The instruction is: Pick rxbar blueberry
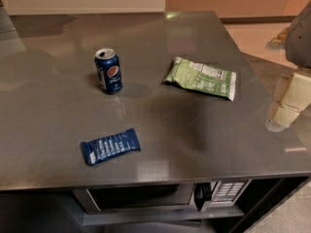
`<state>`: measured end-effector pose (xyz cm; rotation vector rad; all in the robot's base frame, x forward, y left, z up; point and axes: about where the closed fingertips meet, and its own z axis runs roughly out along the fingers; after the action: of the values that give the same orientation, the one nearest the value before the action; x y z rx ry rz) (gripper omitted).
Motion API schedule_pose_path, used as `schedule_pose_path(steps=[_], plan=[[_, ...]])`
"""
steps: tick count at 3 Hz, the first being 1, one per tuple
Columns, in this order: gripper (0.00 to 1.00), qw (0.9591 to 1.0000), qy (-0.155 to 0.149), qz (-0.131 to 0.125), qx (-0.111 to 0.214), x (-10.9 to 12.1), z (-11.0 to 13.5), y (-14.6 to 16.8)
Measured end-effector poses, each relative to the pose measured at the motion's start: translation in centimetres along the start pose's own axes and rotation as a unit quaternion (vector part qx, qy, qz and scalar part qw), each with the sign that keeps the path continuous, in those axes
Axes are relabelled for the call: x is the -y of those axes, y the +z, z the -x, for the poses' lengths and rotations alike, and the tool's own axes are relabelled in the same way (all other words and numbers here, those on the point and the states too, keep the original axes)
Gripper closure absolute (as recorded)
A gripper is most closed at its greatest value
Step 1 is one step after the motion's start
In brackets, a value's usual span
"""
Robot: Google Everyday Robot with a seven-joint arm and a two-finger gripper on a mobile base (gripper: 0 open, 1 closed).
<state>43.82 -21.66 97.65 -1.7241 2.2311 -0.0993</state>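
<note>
The bar lay flat near the front of the counter, well apart from the gripper at the right edge, which was fully open.

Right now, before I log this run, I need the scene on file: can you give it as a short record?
surface: grey counter, microwave beneath
target: rxbar blueberry, flat, front left, apart from everything
can: Pepsi can, upright, behind the bar
bag: green chip bag, flat, right of the can
claw: claw at the counter's right edge, far from the bar
</note>
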Motion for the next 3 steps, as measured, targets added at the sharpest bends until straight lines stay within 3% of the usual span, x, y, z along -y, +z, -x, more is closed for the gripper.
schedule_pose_path(steps=[2, 3], plan=[[0.00, 1.0000, -0.005, 0.003, 0.005, 0.2, 0.6, 0.2], [0.00, 0.9992, -0.027, 0.010, 0.026, 0.6, 3.2, 2.3]])
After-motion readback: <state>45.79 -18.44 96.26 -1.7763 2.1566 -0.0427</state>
